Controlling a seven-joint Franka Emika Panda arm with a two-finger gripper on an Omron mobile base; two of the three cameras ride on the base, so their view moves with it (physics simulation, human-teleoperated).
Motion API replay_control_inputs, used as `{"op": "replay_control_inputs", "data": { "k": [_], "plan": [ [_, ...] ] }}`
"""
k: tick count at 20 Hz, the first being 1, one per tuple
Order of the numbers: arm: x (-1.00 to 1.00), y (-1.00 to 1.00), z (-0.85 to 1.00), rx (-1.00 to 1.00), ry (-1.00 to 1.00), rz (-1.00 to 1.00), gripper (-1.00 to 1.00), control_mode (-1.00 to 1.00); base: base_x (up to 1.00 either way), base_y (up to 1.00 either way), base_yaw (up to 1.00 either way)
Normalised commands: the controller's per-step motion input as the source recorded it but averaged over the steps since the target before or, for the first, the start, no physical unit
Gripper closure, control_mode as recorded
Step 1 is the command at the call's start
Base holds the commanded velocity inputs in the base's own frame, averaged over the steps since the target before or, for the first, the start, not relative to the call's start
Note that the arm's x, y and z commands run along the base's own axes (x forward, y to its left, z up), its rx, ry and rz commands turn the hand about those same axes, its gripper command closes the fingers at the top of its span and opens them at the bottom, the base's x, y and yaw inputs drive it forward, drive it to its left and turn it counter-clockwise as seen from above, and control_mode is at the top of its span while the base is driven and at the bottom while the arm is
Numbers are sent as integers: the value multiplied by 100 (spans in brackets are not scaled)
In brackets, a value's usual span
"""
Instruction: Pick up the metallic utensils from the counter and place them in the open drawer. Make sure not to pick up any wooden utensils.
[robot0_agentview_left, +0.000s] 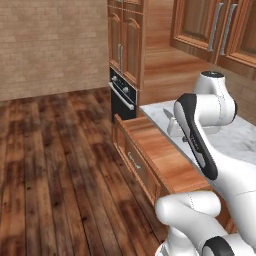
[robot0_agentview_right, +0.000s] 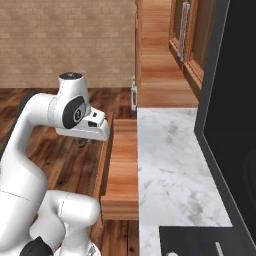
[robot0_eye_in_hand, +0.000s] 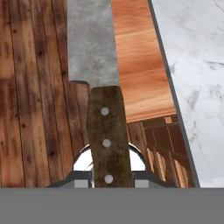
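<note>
Knife (robot0_eye_in_hand: 101, 87) fills the middle of the hand view, nearest to us: a dark brown handle with three pale rivets in a row, running up into a broad, dull grey blade with a mottled face. We see the hand (robot0_eye_in_hand: 109, 175) closed on the handle's lower end, a finger pressed against each side, so the knife is held and lifted clear of any support. The blade's far end is cut off by the top edge of that view, and the fingers themselves are mostly lost at the bottom edge, with little more than their tips showing.

Behind the blade lies the open drawer (robot0_eye_in_hand: 140, 65), its light-brown inside showing to the right of the steel, while dark floor planks (robot0_eye_in_hand: 35, 87) show to the left. We cannot tell exactly how much of the blade hangs over the drawer. Right of the drawer runs the white-grey marble surface (robot0_eye_in_hand: 197, 87).

In the left base view the arm hides most of the hand, and the knife is too small to make out there. The drawer (robot0_agentview_left: 160, 150) juts from the wooden base, its front with a slim silver handle (robot0_agentview_left: 134, 157). Farther off stands a black oven (robot0_agentview_left: 121, 95), then a brick wall (robot0_agentview_left: 50, 45).
</note>
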Motion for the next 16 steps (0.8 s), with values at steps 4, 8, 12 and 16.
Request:
{"op": "replay_control_inputs", "data": {
  "k": [4, 8, 12, 16],
  "plan": [
    [0, 0, 0, 0, 0, 0, 100, 100, 1, -47, 9],
    [0, 0, 0, 0, 0, 0, 100, 100, 0, -15, 7],
    [0, 0, 0, 0, 0, 0, 100, 100, 0, -4, 2],
    [0, 0, 0, 0, 0, 0, 100, 100, 0, 0, 0]
  ]
}}
